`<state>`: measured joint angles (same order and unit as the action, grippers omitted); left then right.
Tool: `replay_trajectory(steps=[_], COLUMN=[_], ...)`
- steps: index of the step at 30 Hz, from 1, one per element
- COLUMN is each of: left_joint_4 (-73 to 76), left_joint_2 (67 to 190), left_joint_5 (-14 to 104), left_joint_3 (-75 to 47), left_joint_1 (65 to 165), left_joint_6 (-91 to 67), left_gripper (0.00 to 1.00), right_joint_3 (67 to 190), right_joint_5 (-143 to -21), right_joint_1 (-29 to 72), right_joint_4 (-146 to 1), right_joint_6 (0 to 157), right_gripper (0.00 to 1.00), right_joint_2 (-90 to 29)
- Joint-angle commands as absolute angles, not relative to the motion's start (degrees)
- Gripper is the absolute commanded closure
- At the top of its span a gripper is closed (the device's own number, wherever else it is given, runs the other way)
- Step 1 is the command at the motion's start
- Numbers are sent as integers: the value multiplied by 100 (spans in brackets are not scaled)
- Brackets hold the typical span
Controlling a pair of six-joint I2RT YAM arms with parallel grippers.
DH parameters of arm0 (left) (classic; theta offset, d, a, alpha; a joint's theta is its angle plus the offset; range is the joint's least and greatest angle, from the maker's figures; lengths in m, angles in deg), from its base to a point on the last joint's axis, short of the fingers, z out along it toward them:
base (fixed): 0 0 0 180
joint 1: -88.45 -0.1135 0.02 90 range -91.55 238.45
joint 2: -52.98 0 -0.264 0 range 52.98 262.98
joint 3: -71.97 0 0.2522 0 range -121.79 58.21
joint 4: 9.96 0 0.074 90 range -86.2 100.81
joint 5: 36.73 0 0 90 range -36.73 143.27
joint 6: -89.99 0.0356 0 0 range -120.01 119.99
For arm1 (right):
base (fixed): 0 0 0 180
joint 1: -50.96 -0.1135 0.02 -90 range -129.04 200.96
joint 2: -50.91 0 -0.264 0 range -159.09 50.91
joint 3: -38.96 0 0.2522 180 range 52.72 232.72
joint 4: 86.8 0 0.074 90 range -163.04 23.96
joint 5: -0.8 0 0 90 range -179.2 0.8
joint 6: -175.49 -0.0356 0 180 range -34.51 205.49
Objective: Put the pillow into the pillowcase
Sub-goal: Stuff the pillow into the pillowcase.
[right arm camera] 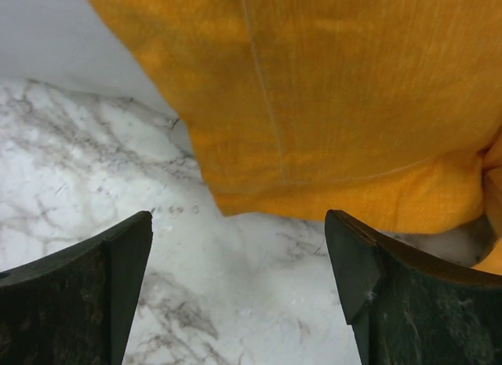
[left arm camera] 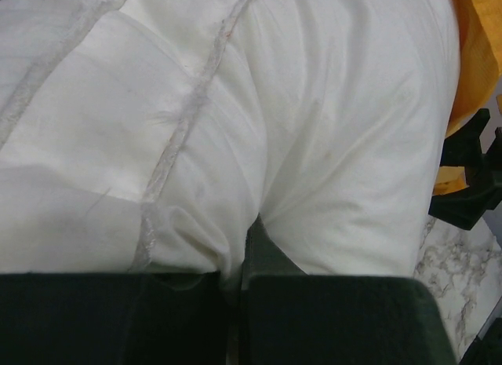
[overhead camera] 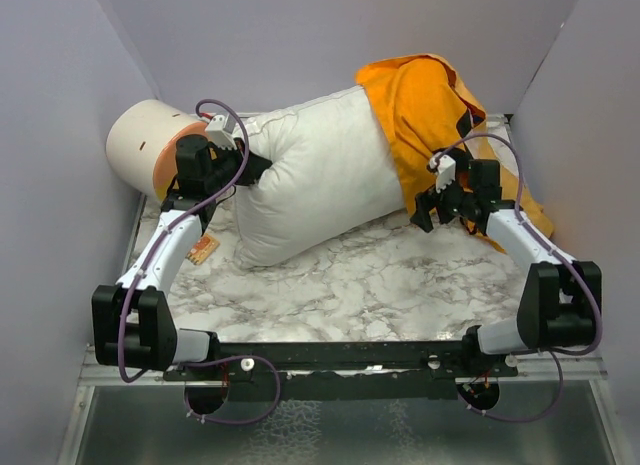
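The white pillow [overhead camera: 320, 175] lies across the marble table, its right end inside the orange pillowcase [overhead camera: 420, 105]. My left gripper [overhead camera: 258, 168] is shut on the pillow's left end; the left wrist view shows white pillow fabric [left arm camera: 235, 129] pinched between the jaws. My right gripper [overhead camera: 428, 211] is open and empty, low over the marble just in front of the pillowcase's lower edge [right arm camera: 329, 145]. Its fingertips [right arm camera: 129, 247] stand wide apart, with bare table between them. A little of the pillowcase's print shows by my right gripper.
A cream-and-orange cylinder [overhead camera: 150, 145] lies at the back left behind my left arm. A small orange card [overhead camera: 203, 249] lies on the marble [overhead camera: 380, 285] by the left arm. Grey walls close in the table on three sides.
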<state>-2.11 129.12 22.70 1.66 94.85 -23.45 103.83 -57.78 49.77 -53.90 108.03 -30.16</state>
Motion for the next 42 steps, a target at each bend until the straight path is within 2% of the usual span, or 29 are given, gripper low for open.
replay_trajectory(steps=[1, 9, 12, 15, 17, 19, 22, 26, 29, 32, 35, 38, 42], left_joint_4=[242, 187, 161, 145, 138, 142, 108, 101, 139, 187, 225, 395, 951], left_joint_2=[13162, 13203, 13227, 13300, 13341, 13392, 13477, 13676, 13810, 13865, 13851, 13818, 13642], left_joint_5=[2204, 2129, 2129, 2119, 2104, 2099, 2085, 2048, 2050, 2080, 2097, 2194, 2766], left_joint_3=[241, 229, 215, 189, 167, 143, 73, -92, -206, -277, -302, -349, -527], left_joint_1=[9548, 9547, 9549, 9548, 9547, 9548, 9548, 9548, 9548, 9541, 9540, 9531, 9501], left_joint_6=[-2242, -2262, -2257, -2251, -2241, -2231, -2258, -2341, -2365, -2384, -2382, -2276, -1845], left_gripper=[100, 100, 100, 100, 100, 100, 100, 100, 100, 100, 97, 74, 44], right_joint_3=[10290, 10542, 10511, 10438, 10449, 10541, 11032, 12337, 13242, 13503, 13437, 13156, 12903], right_joint_5=[-6596, -7964, -8146, -8162, -7992, -7473, -6177, -3941, -3110, -3330, -4171, -4699, -4529], right_joint_1=[4531, 4131, 4129, 4129, 4129, 4129, 4129, 4088, 3956, 3947, 3954, 4036, 4240], right_joint_4=[-7032, -7472, -7433, -7393, -7290, -6993, -6245, -5022, -4645, -4919, -4816, -4652, -4312], right_joint_6=[10747, 10375, 10427, 10564, 10661, 10835, 11091, 11193, 10962, 10352, 10252, 10302, 10502], right_gripper=[10, 15, 33, 64, 80, 91, 99, 99, 99, 99, 99, 92, 79], right_joint_2=[-3212, -3898, -3856, -3652, -3453, -3236, -2975, -2992, -3072, -3133, -3443, -3776, -3991])
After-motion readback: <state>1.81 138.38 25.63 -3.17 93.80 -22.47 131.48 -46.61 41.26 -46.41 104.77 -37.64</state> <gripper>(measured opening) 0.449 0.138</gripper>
